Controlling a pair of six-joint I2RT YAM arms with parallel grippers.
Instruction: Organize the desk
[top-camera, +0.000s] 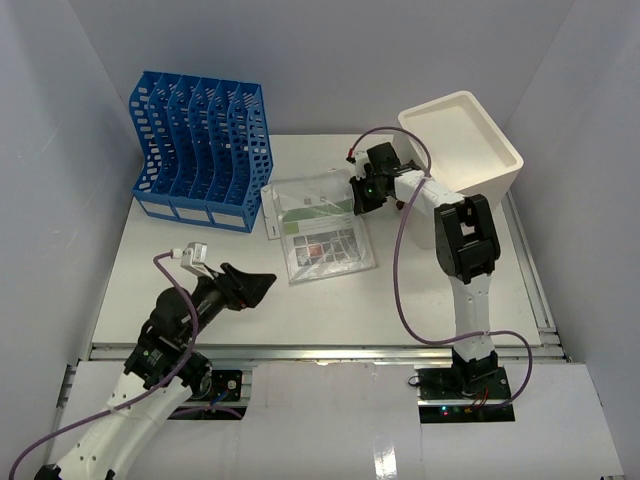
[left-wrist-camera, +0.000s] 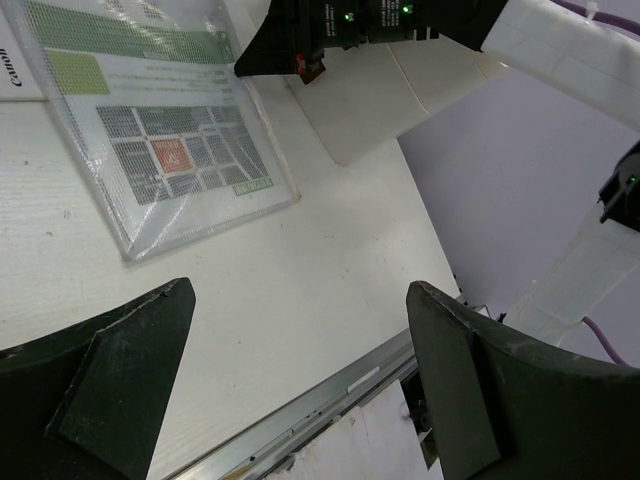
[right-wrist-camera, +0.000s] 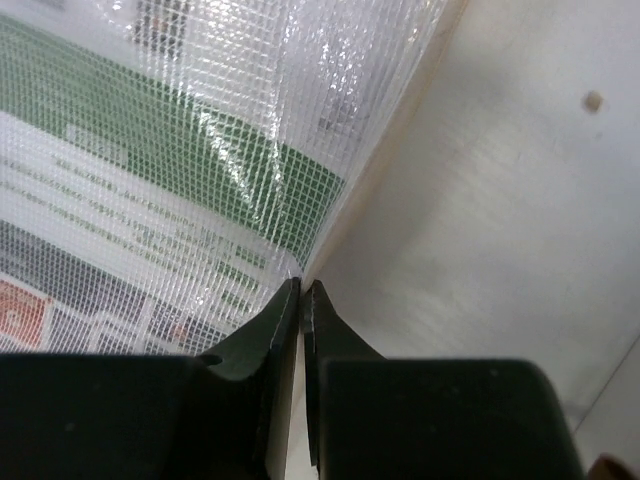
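Note:
The white desk (top-camera: 200, 290) carries a clear mesh pouch (top-camera: 318, 225) of printed sheets near its middle. My right gripper (top-camera: 357, 200) is at the pouch's right edge. In the right wrist view its jaws (right-wrist-camera: 301, 290) are pressed together on the pouch's edge (right-wrist-camera: 180, 150), which is raised a little off the desk (right-wrist-camera: 500, 200). My left gripper (top-camera: 262, 285) hovers open and empty over the front left of the desk. In the left wrist view (left-wrist-camera: 300, 330) its jaws stand wide apart, with the pouch (left-wrist-camera: 170, 130) ahead and the right gripper (left-wrist-camera: 300, 55) beyond it.
A blue slotted file rack (top-camera: 200, 145) stands at the back left. A cream open-topped box (top-camera: 465, 140) stands at the back right, close behind the right arm, and shows in the left wrist view (left-wrist-camera: 400, 90). The metal rail (left-wrist-camera: 320, 400) runs along the front edge.

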